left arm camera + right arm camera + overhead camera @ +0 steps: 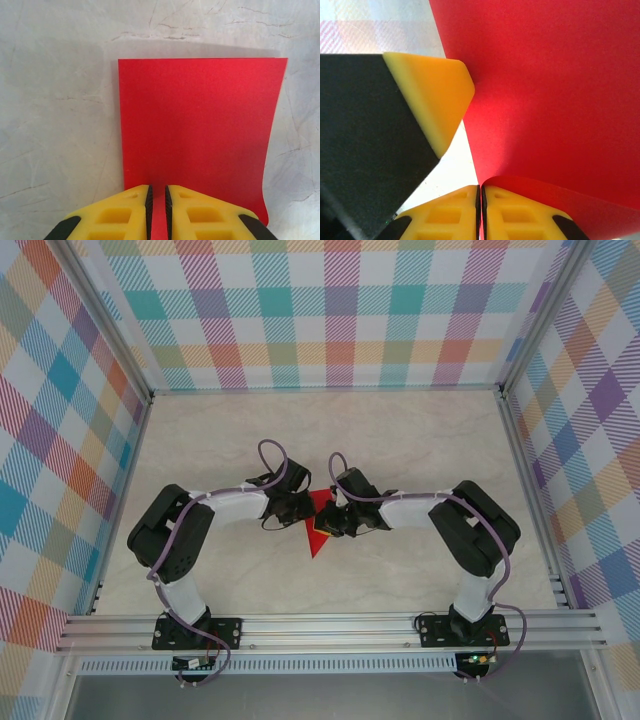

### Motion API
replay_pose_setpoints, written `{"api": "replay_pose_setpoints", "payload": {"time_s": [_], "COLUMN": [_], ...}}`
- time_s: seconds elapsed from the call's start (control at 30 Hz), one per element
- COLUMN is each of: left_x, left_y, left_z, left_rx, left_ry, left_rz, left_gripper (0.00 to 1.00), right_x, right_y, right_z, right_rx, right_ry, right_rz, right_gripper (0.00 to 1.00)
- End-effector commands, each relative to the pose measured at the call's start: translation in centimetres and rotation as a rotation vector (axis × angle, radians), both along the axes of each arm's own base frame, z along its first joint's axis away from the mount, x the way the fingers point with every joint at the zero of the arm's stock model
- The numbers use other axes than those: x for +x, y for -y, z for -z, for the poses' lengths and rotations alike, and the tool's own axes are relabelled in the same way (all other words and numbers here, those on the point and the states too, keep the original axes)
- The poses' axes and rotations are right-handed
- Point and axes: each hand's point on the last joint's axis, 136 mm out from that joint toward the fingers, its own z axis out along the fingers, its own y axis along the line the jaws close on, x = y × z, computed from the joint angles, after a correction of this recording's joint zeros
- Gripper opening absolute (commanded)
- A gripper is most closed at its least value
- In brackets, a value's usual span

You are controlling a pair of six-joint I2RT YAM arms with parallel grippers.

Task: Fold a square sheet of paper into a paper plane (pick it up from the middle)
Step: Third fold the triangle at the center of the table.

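Note:
The square sheet of paper, bright red, hangs lifted off the table between both arms at mid-table, one corner pointing toward the near edge. In the left wrist view the paper spreads flat away from my left gripper. A strip of it runs through the narrow slit between the pads. My right gripper is shut on a curled edge of the paper. A left finger touches the sheet's edge there. From above, the left gripper and right gripper nearly meet. The paper plane is out of view.
The pale marble table is bounded by checkered walls at the back and sides. An aluminium rail with both arm bases crosses the near edge. Both arms' elbows reach outward at left and right.

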Motion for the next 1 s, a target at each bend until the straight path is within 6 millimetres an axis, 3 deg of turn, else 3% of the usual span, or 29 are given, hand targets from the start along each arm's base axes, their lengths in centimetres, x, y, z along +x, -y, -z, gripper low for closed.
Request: {"api": "replay_pose_setpoints", "payload": {"time_s": [0.0, 0.97], "left_x": [-0.11, -0.48], "left_y": [-0.37, -0.23], "left_z": [0.44, 0.4], "left_rx": [0.019, 0.006], "left_ry": [-0.022, -0.031], "left_rz": [0.011, 0.023], "left_gripper": [0.17, 0.16], "right_x": [0.37, 1.3], "right_y": [-1.21, -1.74], "right_z": [-0.66, -0.17], "right_rx": [0.034, 0.028], "right_ry": [0.038, 0.055], "right_rz": [-0.047, -0.038], "right_gripper": [0.12, 0.12]}}
